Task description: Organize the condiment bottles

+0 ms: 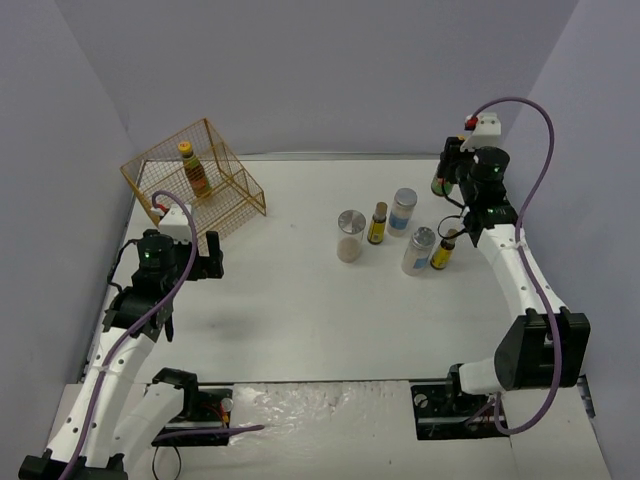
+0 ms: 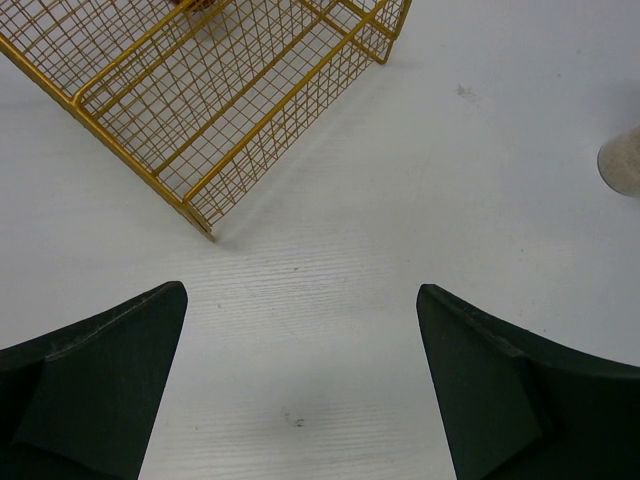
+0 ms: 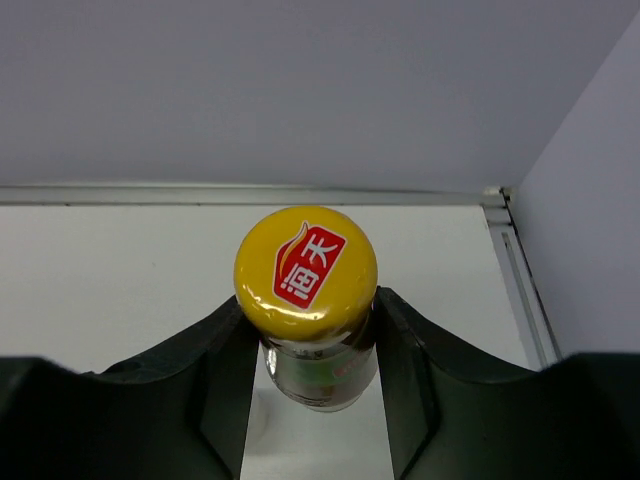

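Observation:
My right gripper is shut on the neck of a dark condiment bottle with a yellow cap and a red label, at the table's back right corner. Five more condiment bottles stand mid-table: a squat jar with a silver lid, a slim yellow-capped bottle, a jar, another jar and a slim bottle. One orange-capped bottle stands inside the yellow wire basket. My left gripper hangs open over bare table in front of the basket, holding nothing.
The wire basket sits at the back left, its open front corner just ahead of my left fingers. A raised metal rim runs along the table's back and right edges near the grey walls. The silver-lidded jar's edge shows at the left wrist view's right border.

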Tool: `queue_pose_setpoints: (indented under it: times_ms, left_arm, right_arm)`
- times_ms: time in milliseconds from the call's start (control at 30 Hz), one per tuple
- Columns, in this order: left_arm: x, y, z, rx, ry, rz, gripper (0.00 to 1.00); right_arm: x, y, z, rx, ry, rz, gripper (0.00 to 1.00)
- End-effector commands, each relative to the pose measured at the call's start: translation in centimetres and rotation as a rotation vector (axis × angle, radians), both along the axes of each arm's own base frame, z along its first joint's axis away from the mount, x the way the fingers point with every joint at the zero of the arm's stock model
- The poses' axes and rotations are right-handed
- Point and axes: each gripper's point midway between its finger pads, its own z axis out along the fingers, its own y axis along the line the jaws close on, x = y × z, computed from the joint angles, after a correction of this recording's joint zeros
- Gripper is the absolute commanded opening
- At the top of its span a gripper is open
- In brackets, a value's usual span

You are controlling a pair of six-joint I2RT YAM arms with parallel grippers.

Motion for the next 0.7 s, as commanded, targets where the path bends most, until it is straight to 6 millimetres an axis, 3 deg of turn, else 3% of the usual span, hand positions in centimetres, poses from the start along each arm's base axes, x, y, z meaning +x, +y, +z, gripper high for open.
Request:
queue_pose_setpoints:
  times_ms: [0,133,167,300,400,567,667]
  left_arm:
    - [1.0,0.0,2.3,-0.006,-0.089,0.008,0.97]
    - [1.0,0.1,2.4,-0.004,-0.091,0.010,0.97]
    - [0.9,0.1,2.5,-0.004,-0.093,0.011,0.97]
    - [0.9,0.2,2.5,-0.004,-0.097,0.011,0.97]
    - [0.8,0.2,2.6,-0.004,-0.102,0.012,0.97]
    - [0.8,0.9,2.5,0.012,-0.103,0.047,0.97]
    - [0.8,1.0,2.6,0.016,-0.107,0.052,0.97]
  right_arm:
    - [-1.9,7.4,13.1,-0.035,-0.297,0.218,0.00]
    - [-3.5,14.2,16.0,-0.008,-0.357,0.412,0.00]
    - [-3.9,15.5,16.4,0.002,-0.367,0.449,0.00]
    - [-6.2,23.7,16.8,0.044,-0.373,0.665,0.00]
    - [-7.7,29.3,15.1,0.070,-0.346,0.796,0.00]
    - [-8.6,35.7,9.9,0.047,-0.267,0.922,0.00]
    - [-9.2,38.3,7.7,0.050,-0.267,0.975,0.00]
